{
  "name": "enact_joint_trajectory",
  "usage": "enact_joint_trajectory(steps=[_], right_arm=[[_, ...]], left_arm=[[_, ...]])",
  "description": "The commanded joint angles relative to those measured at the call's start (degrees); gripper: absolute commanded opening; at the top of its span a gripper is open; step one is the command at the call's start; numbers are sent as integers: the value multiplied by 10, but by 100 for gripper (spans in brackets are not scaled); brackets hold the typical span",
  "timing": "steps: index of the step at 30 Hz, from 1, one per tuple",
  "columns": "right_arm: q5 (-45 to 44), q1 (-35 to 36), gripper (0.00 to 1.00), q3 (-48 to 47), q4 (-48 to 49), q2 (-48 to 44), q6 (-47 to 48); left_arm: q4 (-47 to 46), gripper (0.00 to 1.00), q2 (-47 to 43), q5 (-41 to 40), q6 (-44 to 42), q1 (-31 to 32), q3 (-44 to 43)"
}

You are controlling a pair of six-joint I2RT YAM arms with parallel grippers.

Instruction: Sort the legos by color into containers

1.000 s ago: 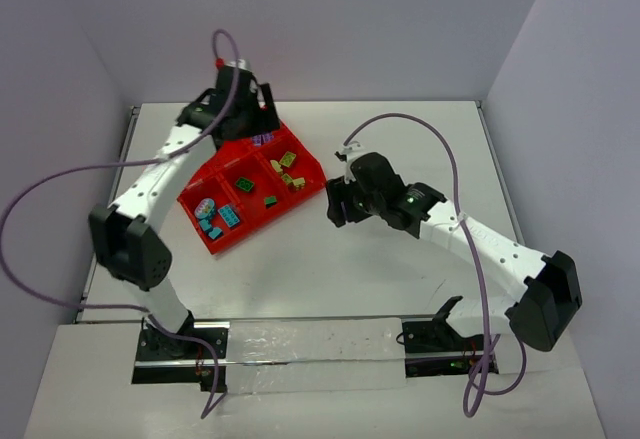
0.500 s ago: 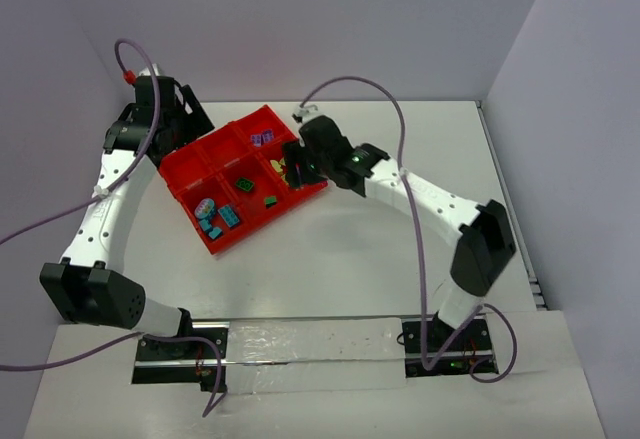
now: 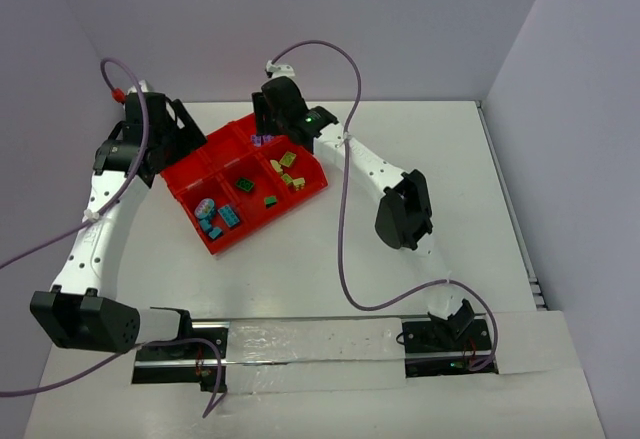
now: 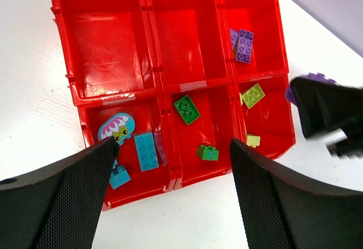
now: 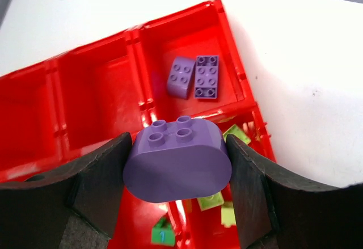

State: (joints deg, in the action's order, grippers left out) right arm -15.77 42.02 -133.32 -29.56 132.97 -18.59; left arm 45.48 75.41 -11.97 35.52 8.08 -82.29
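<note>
The red tray (image 3: 190, 187) lies at the table's far left. In the right wrist view my right gripper (image 5: 177, 152) is shut on a rounded purple lego (image 5: 177, 169) and holds it above the tray, next to the compartment with two purple legos (image 5: 195, 79). From above, this gripper (image 3: 270, 119) hangs over the tray's far corner. My left gripper (image 4: 174, 147) is open and empty, above the tray's left side (image 3: 180, 144). Other compartments hold green legos (image 4: 187, 110), teal legos (image 4: 146, 151) and yellow-green legos (image 4: 253, 95).
A pastel flower-faced piece (image 4: 116, 129) lies with the teal legos. Two compartments (image 4: 108, 39) hold nothing. The right gripper's dark body (image 4: 323, 110) shows at the tray's right edge in the left wrist view. Walls stand close behind and to the left.
</note>
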Motion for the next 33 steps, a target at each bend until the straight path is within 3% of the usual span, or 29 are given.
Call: enact_joint_trajectory(steps=[1,6,14,18,20,23,27,33], right_arm=[[-13,-7,45,-22,109,21,5],[-19,-7,51,-72,147,74,22],[4,-24,56,-72,189,111,-3],[27,-27,86,-93,200,127,-6],[36,-28,92,-98,207,126,-5],[41,-27,99,-95,213,107,0],[22,-26,100,-93,189,45,19],[-43,-39,100,61,152,-144,40]], left_arm=[[-7,88,-32,-5,14,-4,26],[-1,88,-40,-9,18,-5,43],[2,88,-43,-8,20,-6,50],[9,88,-48,-18,17,-6,48],[12,88,-49,-20,17,-6,48],[13,88,-52,-18,19,-6,49],[8,88,-55,-12,20,-6,50],[-9,87,-64,-3,13,-6,56]])
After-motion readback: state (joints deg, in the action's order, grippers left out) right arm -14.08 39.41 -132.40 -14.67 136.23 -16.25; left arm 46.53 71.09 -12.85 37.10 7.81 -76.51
